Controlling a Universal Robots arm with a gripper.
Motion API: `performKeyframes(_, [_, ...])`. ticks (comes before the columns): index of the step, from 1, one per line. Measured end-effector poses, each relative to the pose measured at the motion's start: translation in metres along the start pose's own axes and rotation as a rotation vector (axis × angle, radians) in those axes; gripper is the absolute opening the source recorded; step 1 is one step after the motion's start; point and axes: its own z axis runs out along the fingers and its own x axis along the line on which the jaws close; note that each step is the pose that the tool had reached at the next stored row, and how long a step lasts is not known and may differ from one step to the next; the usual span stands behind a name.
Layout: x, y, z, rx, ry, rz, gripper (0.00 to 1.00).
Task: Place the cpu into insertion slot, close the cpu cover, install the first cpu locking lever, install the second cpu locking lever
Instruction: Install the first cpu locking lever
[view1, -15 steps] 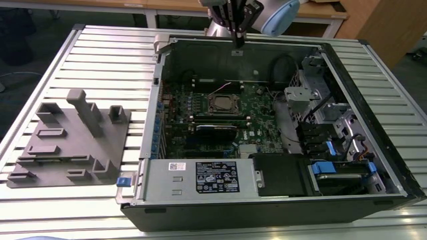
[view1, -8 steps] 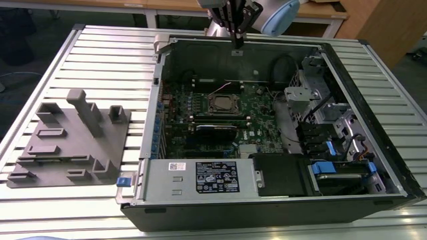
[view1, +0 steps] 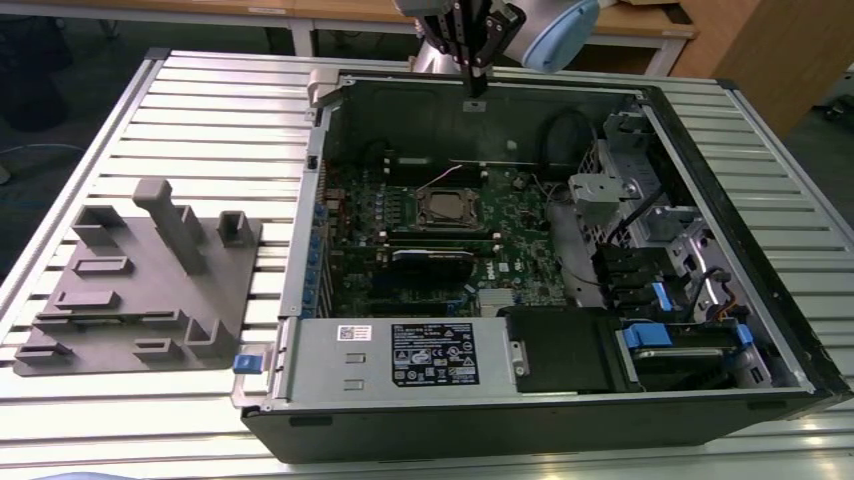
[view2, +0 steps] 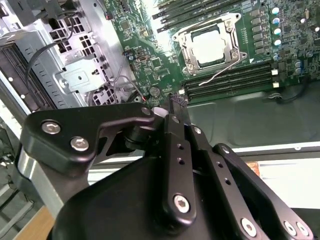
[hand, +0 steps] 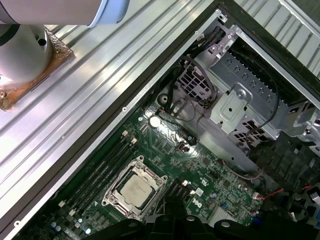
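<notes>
Insertion slot (view1: 424, 212) – square socket on the green board, just above the middle of the exterior view, metal rim squared to the board edges. Cpu (view2: 210, 46) seated flat in it, dull silver-grey top facing up, level in both wrist views. Cpu cover (view2: 234, 42) – thin silver frame, appears to lie flat around the chip, which shows through its window. A thin pale lever rod (view2: 222, 70) sticks up at an angle from a corner of the socket, not latched.

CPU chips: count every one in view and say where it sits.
1. The cpu lies inside the cpu cover's window on the green motherboard, in both wrist views. The gripper blocks part of the board, so another could be hidden.
</notes>
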Motion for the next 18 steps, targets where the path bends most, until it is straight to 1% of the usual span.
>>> performKeyframes(4, [0.0000, 0.0000, 0.0000, 0.0001, 0.0003, 0.000, 0.11])
performKeyframes(5, [-0.0002, 0.0001, 0.0002, 0.0069, 0.0062, -0.001, 0.11])
performKeyframes(6, [-0.0003, 0.0003, 0.0005, 0.0191, 0.0169, -0.001, 0.11])
performKeyframes(8, [-0.0009, 0.0011, 0.0010, 0.0464, 0.0402, -0.003, 0.11])
performKeyframes(9, [-0.0013, 0.0016, 0.0014, 0.0614, 0.0529, -0.004, 0.11])
performKeyframes(13, [-0.0029, 0.0037, 0.0028, 0.1164, 0.0983, -0.008, 0.11])
performKeyframes(15, [-0.0035, 0.0045, 0.0036, 0.1451, 0.1222, -0.010, 0.11])
performKeyframes(16, [-0.0036, 0.0047, 0.0039, 0.1580, 0.1329, -0.011, 0.11])
performKeyframes(17, [-0.0036, 0.0047, 0.0040, 0.1643, 0.1383, -0.012, 0.11])
performKeyframes(18, [-0.0036, 0.0046, 0.0039, 0.1659, 0.1395, -0.012, 0.11])
